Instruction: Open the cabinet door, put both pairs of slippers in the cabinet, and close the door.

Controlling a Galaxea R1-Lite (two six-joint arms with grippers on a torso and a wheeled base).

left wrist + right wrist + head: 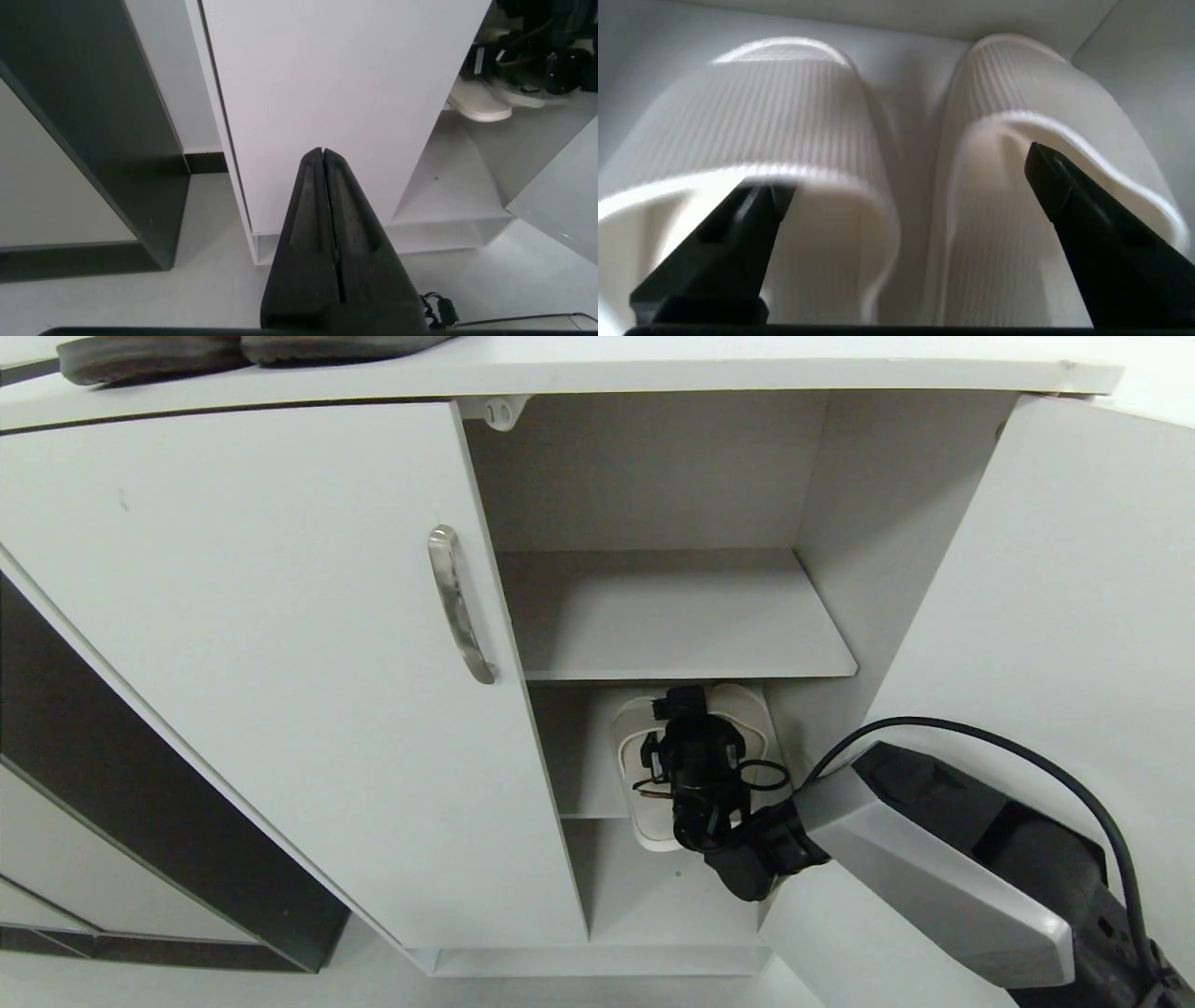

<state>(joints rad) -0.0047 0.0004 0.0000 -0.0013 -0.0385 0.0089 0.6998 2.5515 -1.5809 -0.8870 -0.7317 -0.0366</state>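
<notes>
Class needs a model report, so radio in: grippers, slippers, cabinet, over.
Right gripper open at white slippers inside cabinet. Left gripper shut, facing closed left door. Dark slippers on cabinet top, not yet stowed. Right door open.

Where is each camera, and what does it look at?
Head view: on the head, looking down into the cabinet; right arm, right tool inside.
Left wrist view: on the left wrist, facing the closed door; shut left tool shows.
Right wrist view: on the right wrist, close behind the white slippers; open right tool shows.
All share the slippers.
</notes>
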